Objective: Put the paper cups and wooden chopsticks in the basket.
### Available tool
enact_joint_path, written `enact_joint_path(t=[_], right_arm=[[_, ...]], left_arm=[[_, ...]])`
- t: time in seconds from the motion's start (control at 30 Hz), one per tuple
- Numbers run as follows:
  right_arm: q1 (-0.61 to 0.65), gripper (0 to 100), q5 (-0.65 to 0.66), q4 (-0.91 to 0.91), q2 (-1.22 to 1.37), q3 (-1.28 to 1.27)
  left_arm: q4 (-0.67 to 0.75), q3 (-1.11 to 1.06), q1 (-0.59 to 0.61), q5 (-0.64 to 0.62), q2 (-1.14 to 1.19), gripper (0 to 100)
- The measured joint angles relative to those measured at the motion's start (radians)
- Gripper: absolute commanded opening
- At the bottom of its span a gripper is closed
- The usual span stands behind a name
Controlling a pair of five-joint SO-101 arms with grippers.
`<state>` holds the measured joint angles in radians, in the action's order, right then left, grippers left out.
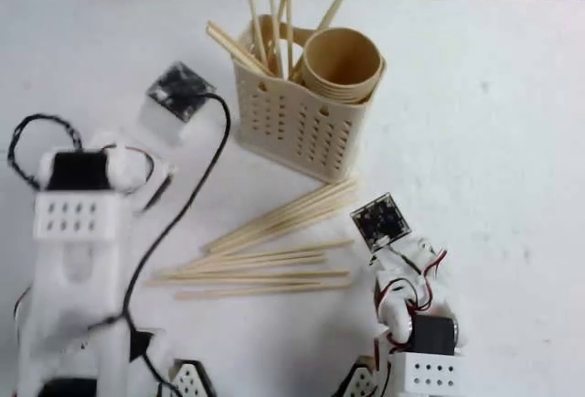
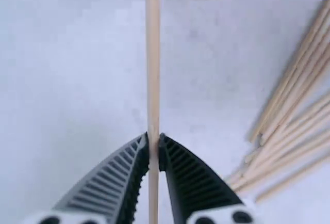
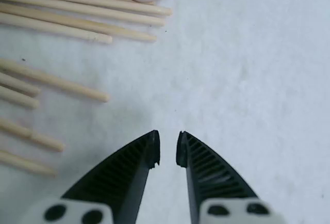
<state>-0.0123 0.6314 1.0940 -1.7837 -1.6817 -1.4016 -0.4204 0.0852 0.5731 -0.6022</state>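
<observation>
- One chopstick [image 2: 152, 53] is pinched between the black ribbed jaws of the left gripper [image 2: 153, 146]. In the left wrist view its long axis runs straight up the middle of the frame, from the bottom edge to the top edge, over the white table [image 2: 67, 79].
- Beside that grip, at the right edge of the same view, the loose chopsticks [image 2: 289, 131] lie in a slanted bundle on the table.
- In the right wrist view the right gripper [image 3: 168, 149] hangs low over the table with a narrow gap between its tips and nothing between them.
- In the lower middle of the high view the loose chopsticks [image 1: 265, 255] lie flat. The lower ones run almost level from left to right; the upper bunch slants up to the right, with its ends close to the foot of the basket.
- Farther back, in the upper middle of the high view, the cream perforated basket [image 1: 302, 127] stands upright.
- Its right side holds stacked paper cups [image 1: 340, 63], mouths up.
- Its left side holds standing chopsticks [image 1: 260, 31], which point upward and fan apart.
</observation>
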Motion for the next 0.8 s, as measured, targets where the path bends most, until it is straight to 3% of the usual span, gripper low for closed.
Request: enact_joint_path(t=[0.27,0.6,0.8], right_arm=[[0.000,7.0,0.000,0.000,0.000,0.000],[0.000,7.0,0.000,0.000,0.000,0.000],[0.000,7.0,0.000,0.000,0.000,0.000]], left_arm=[[0.218,0.178,-0.199,-0.307,-0.052,2],[0.891,0.235,-0.338,-0.491,0.009,3],[0.928,0.422,-0.344,-0.506,0.238,3]])
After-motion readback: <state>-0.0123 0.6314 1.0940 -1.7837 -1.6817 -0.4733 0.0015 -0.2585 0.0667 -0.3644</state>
